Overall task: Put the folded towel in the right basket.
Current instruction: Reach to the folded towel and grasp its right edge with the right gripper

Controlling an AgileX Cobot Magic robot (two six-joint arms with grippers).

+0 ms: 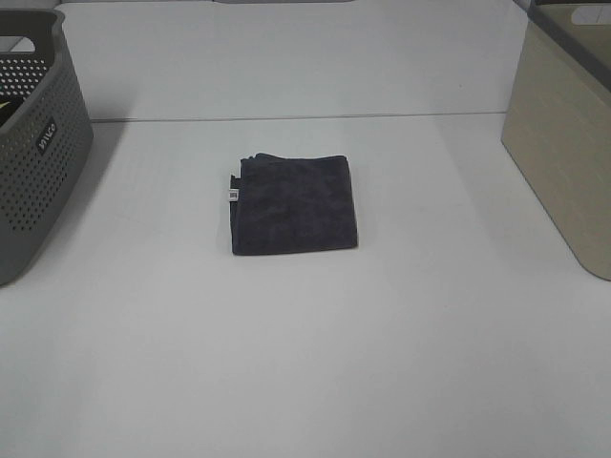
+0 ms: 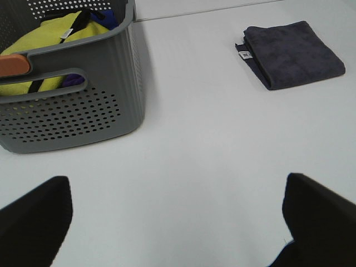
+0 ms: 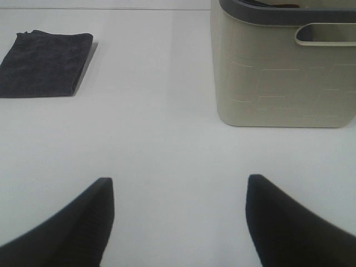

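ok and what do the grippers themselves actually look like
Only the fingertips show, in the wrist views. The left gripper appears as two broad, matte black fingers with blunt, rounded ends. The right gripper has the same plain black pair, tapering to slightly narrower tips. No cables, markings or arm links are visible, and the high camera shows neither arm.

White bench, seam line across far part. Dark folded towel lies flat at centre. Grey perforated basket at left edge, beige basket at right edge, both well apart from towel.
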